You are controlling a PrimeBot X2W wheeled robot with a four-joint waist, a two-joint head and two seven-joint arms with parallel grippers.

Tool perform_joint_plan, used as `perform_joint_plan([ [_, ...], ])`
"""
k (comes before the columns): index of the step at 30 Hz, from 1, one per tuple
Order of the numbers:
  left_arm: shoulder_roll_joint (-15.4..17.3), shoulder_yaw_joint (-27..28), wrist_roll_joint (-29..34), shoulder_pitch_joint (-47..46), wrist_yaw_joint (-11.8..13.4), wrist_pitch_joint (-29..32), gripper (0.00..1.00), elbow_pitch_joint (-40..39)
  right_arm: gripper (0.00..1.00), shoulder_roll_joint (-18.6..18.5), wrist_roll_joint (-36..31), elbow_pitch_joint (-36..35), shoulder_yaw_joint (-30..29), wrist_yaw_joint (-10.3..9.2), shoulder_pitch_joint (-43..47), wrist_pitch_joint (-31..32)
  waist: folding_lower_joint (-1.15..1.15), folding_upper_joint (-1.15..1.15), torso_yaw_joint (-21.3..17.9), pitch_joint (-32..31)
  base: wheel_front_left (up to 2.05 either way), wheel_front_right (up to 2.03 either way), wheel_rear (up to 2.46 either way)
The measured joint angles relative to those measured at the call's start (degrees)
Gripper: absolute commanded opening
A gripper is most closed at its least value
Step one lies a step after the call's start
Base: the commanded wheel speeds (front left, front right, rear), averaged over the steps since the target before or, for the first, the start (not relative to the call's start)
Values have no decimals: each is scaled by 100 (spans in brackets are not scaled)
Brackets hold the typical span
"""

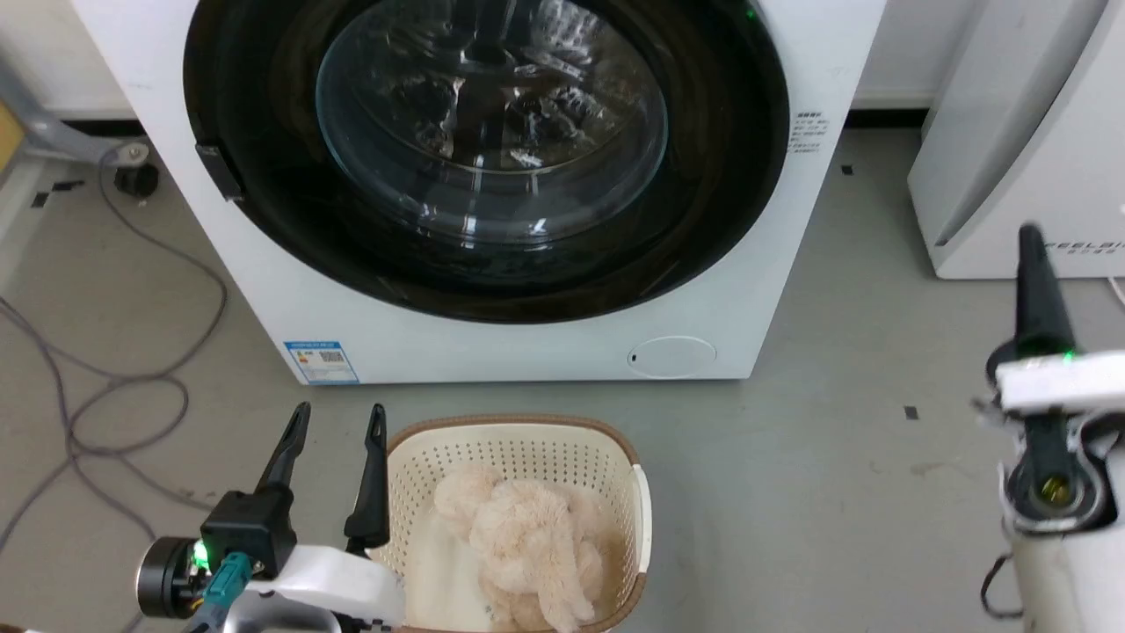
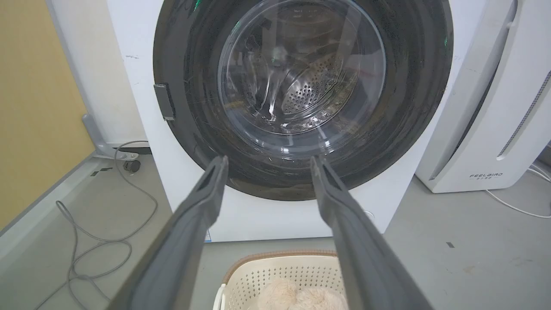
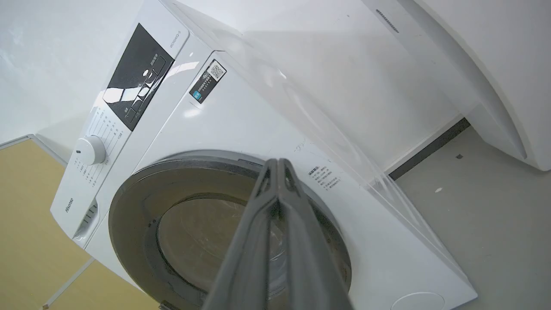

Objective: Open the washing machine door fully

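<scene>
The washing machine [image 1: 545, 352] body is white. The washing machine door [image 1: 729, 202] has a glossy black ring around clear glass. Behind the glass, the drum [image 2: 310, 92] is silver steel with a dot-perforation pattern. A blue sticker [image 1: 321, 361] sits at 7 o'clock of the door. The control panel [image 3: 137, 77] is black; its knob [image 3: 90, 150] is white. The basket [image 1: 518, 453] is cream with rows of small holes and a brown rim; the plush [image 1: 527, 536] in it is beige. The floor [image 1: 835, 457] is grey, as are the cables [image 1: 141, 380]. The left tool [image 1: 341, 413] and the right tool [image 1: 1030, 242] have black fingers, each with a green light.
</scene>
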Motion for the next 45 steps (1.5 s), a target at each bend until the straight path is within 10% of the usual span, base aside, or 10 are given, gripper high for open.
perform_joint_plan([
  [17,96,94,-43,-411,-162,-194,100,-414,0,-512,739,2100,901,0,-2948,-8,0,0,-9,799,0,0,0],
  [45,109,185,-104,-860,-409,-469,100,-698,0,-590,998,4429,3184,0,-6312,2399,0,0,34,1752,0,0,0],
])
